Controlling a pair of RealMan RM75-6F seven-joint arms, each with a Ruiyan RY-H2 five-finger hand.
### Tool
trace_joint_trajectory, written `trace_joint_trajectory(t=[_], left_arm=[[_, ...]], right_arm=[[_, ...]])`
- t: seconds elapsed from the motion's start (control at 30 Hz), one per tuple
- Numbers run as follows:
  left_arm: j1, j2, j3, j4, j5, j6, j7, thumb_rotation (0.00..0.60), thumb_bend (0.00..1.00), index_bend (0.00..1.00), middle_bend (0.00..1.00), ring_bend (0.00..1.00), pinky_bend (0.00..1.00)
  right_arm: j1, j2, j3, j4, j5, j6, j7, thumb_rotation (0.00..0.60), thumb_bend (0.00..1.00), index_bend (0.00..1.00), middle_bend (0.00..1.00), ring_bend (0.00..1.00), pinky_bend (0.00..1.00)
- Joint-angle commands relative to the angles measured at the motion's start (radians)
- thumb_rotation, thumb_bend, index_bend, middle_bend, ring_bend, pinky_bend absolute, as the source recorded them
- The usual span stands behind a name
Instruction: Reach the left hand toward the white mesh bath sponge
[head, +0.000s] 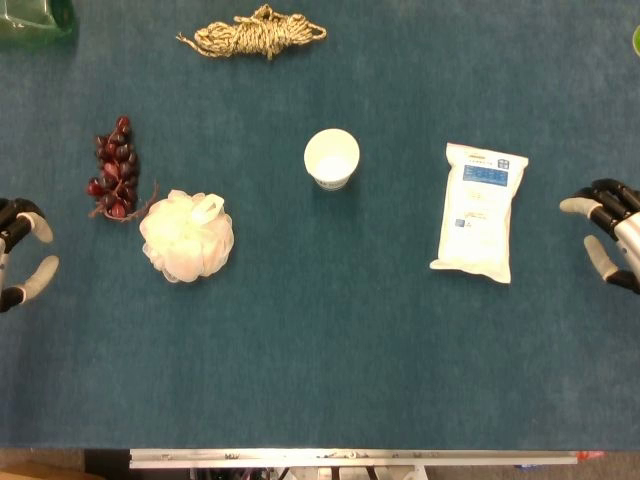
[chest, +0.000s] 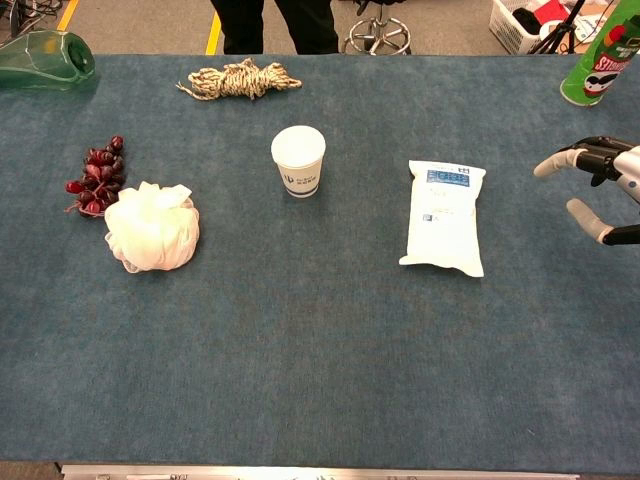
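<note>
The white mesh bath sponge (head: 187, 236) (chest: 152, 227) lies on the blue table at the left, a round puffy ball. My left hand (head: 20, 255) shows only at the head view's left edge, level with the sponge and well to its left, fingers apart and holding nothing. It does not appear in the chest view. My right hand (head: 611, 232) (chest: 598, 185) hovers at the right edge, fingers spread, holding nothing.
A bunch of dark red grapes (head: 115, 168) lies just beyond and left of the sponge. A white paper cup (head: 331, 158), a white packet (head: 480, 211), a coil of rope (head: 255, 34), a green bottle (chest: 45, 58) and a green can (chest: 603, 62) also stand on the table (head: 320, 350).
</note>
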Motion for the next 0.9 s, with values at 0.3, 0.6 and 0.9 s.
trace_joint_trajectory(t=[0.3,0.6,0.9], left_arm=[[0.004,0.002,-0.001,-0.009,0.002,-0.003,0.004,0.600,0.23,0.53,0.45,0.39,0.56],[0.002,-0.005,-0.002,-0.009,0.002,-0.014,0.004,0.600,0.23,0.51,0.45,0.39,0.57],[-0.004,-0.020,-0.006,0.005,0.011,-0.014,-0.009,0.600,0.23,0.50,0.44,0.39,0.60]], right_arm=[[0.000,0.000,-0.003,-0.002,-0.004,0.004,-0.004,0.600,0.49,0.30,0.30,0.19,0.40],[-0.001,0.003,-0.002,-0.002,0.001,0.006,-0.002,0.600,0.49,0.30,0.31,0.19,0.40],[-0.008,0.011,-0.002,-0.008,0.005,0.016,-0.007,0.600,0.49,0.30,0.31,0.19,0.40]])
